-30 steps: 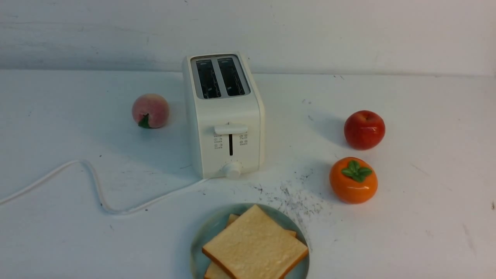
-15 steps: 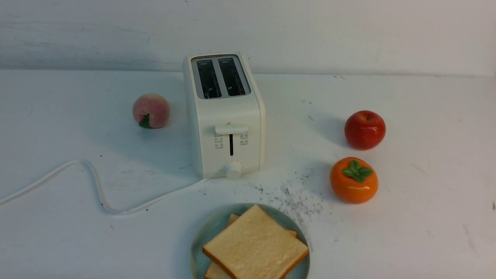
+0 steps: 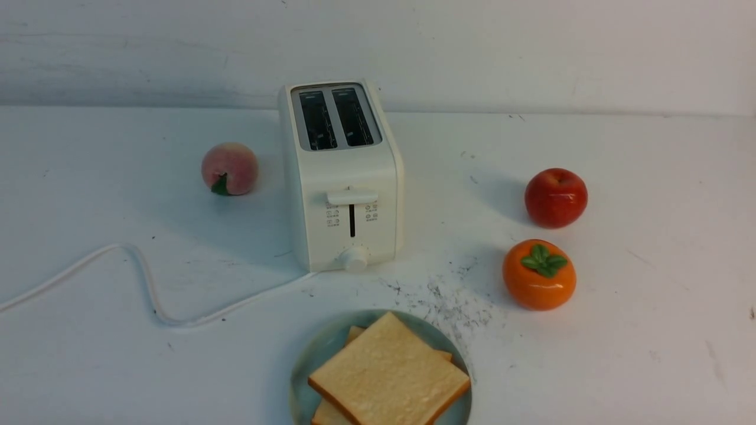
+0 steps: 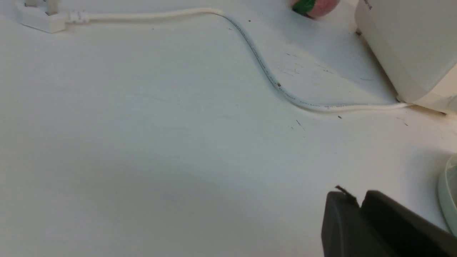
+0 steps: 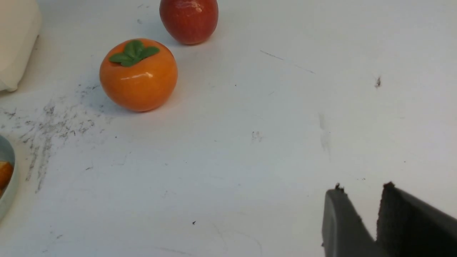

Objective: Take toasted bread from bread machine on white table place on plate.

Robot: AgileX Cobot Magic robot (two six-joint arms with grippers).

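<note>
front view, left to right: a white cord (image 3: 142,277) snakes across the white table (image 3: 649,330) to the base of the toaster (image 3: 342,177). a peach (image 3: 229,169) sits just left of the toaster. the toaster stands upright in the middle, both slots dark and empty, lever up near the top of its track. nearer the camera, two slices of toast (image 3: 387,375) lie stacked on the pale blue-green plate (image 3: 307,360), the top one turned a little off the lower one. black speckled marks lie between the plate and a persimmon (image 3: 538,274), with a red apple (image 3: 556,197) just behind it. neither arm shows in this view.

left wrist view: the left gripper (image 4: 358,201) hangs above bare table near the plate's rim, its dark fingers nearly together with only a sliver between them, holding nothing.

right wrist view: the right gripper (image 5: 360,198) is over bare table well apart from the persimmon, its fingers a narrow gap apart, empty.
</note>
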